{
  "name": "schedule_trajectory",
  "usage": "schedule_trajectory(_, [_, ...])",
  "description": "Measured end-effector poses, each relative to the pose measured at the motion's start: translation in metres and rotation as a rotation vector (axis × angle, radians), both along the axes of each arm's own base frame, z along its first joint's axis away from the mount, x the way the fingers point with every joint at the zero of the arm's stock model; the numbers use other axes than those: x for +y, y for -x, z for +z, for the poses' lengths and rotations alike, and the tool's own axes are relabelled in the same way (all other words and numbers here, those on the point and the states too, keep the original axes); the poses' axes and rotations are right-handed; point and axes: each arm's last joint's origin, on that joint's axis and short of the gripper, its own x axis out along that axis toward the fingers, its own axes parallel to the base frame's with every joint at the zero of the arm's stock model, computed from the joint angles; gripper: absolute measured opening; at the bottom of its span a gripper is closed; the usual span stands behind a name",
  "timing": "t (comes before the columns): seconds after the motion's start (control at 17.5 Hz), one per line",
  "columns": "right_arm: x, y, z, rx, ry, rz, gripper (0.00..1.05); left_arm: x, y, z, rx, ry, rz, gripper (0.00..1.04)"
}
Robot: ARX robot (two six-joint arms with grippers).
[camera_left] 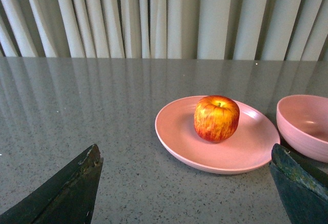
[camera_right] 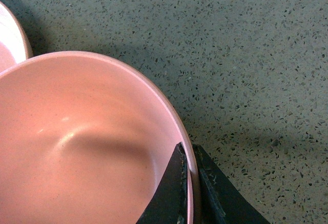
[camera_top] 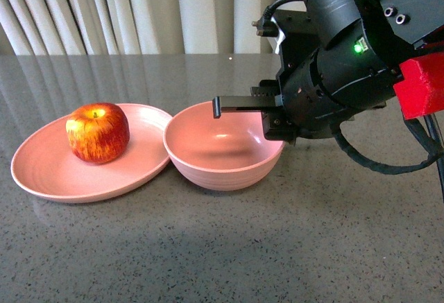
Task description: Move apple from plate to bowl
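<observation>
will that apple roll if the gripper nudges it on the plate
Probably: the apple is round and sits free on the shallow plate, so a nudge may roll it. Its smooth skin could slip; grip it squarely.

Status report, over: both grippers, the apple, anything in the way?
Left gripper open, empty, facing the plate. Right gripper shut on the bowl rim. Apple on plate, untouched. Nothing between apple and bowl.
</observation>
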Motion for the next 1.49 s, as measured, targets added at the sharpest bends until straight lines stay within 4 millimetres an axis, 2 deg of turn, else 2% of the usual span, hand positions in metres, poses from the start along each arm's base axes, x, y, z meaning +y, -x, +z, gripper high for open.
schedule_trajectory(0.11, [-0.002,-0.002,-0.003,0.003,0.002,-0.008,0.05,0.0,0.0,0.0,0.0,0.0,0.0,0.98])
schedule_trajectory(0.4, [-0.004,-0.003,-0.003,0.002,-0.004,-0.014,0.24,0.0,0.0,0.0,0.0,0.0,0.0,0.98])
schedule_trajectory(0.63, [-0.011,0.002,0.004,-0.018,-0.027,-0.023,0.64,0.0,0.0,0.0,0.0,0.0,0.0,0.98])
schedule_trajectory(0.69, [-0.019,0.011,0.026,-0.074,-0.083,-0.021,0.84,0.0,0.0,0.0,0.0,0.0,0.0,0.98])
schedule_trajectory(0.74, [-0.035,0.029,0.061,-0.197,-0.163,-0.02,1.0,0.0,0.0,0.0,0.0,0.0,0.0,0.98])
schedule_trajectory(0.86, [-0.054,0.06,0.09,-0.332,-0.229,-0.021,0.98,0.0,0.0,0.0,0.0,0.0,0.0,0.98])
schedule_trajectory(0.91, [-0.064,0.076,0.097,-0.376,-0.247,-0.026,0.98,0.0,0.0,0.0,0.0,0.0,0.0,0.98])
schedule_trajectory(1.03, [-0.087,0.109,0.103,-0.454,-0.271,-0.051,0.98,0.0,0.0,0.0,0.0,0.0,0.0,0.98])
schedule_trajectory(1.14, [-0.111,0.15,0.102,-0.528,-0.273,-0.092,0.98,0.0,0.0,0.0,0.0,0.0,0.0,0.98])
schedule_trajectory(1.2, [-0.121,0.171,0.098,-0.606,-0.242,-0.145,0.95,0.0,0.0,0.0,0.0,0.0,0.0,0.98])
schedule_trajectory(1.26, [-0.133,0.194,0.089,-0.724,-0.146,-0.249,0.83,0.0,0.0,0.0,0.0,0.0,0.0,0.98])
schedule_trajectory(1.31, [-0.146,0.212,0.073,-0.741,-0.052,-0.28,0.72,0.0,0.0,0.0,0.001,0.0,0.0,0.98])
schedule_trajectory(1.49, [-0.171,0.242,0.017,-0.75,0.021,-0.282,0.41,0.0,0.0,0.0,0.0,0.0,0.0,0.98])
